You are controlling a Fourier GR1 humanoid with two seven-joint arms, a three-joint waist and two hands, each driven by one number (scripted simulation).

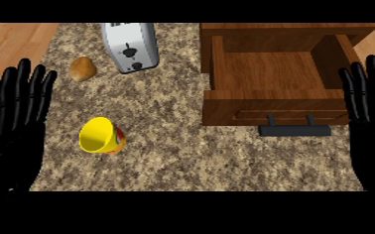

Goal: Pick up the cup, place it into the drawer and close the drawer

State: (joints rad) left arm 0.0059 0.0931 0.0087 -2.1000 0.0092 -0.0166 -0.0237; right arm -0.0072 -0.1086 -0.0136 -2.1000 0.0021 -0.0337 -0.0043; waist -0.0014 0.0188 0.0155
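so: left hand [22, 114] open, empty; best wrap the upright yellow plastic cup [102, 136] round its side.

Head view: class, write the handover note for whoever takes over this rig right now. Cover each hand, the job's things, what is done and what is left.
Left hand: open, resting at the left edge, fingers up, holding nothing.
Right hand: open, resting at the right edge, holding nothing.
Cup: on the counter at lower left, standing upright, apart from both hands.
Drawer: pulled open at the right; the cup is not in it.
Done: nothing beyond the drawer standing open.
Left: pick up the cup, place it in the drawer, close the drawer.
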